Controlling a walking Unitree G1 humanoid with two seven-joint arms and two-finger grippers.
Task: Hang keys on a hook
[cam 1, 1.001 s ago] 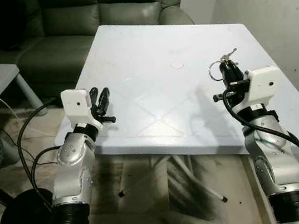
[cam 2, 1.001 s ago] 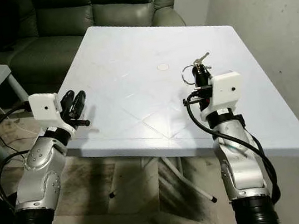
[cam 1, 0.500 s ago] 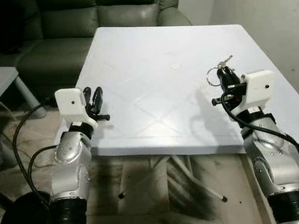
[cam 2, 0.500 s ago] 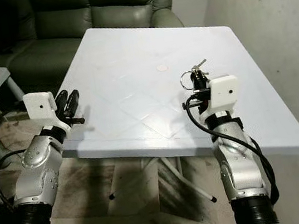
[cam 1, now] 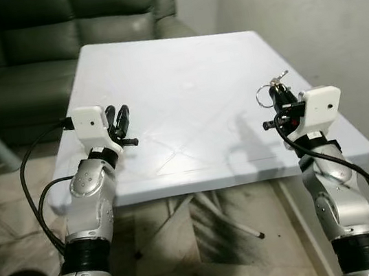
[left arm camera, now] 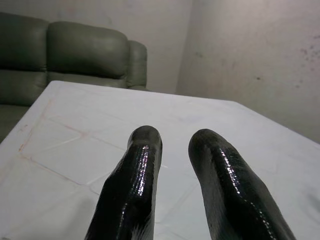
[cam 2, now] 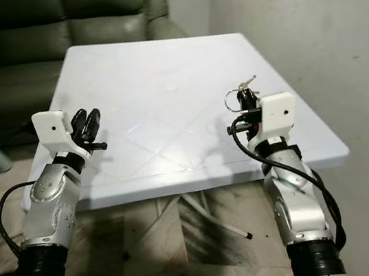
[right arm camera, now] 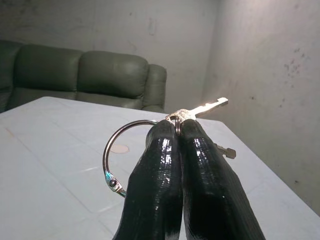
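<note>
Since the earlier frame, both arms keep their pose while the camera turns. Right gripper (cam 1: 277, 92) pinches the keys (right arm camera: 176, 117) above the white table's (cam 1: 182, 76) right edge. Left gripper (cam 1: 120, 116) hovers over the table's left edge, fingers slightly apart.

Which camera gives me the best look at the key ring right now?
The right wrist view: the key ring sits close up, pinched between the right hand's fingers, keys poking out behind. Both eye views show it small above that hand, over the white table.
</note>
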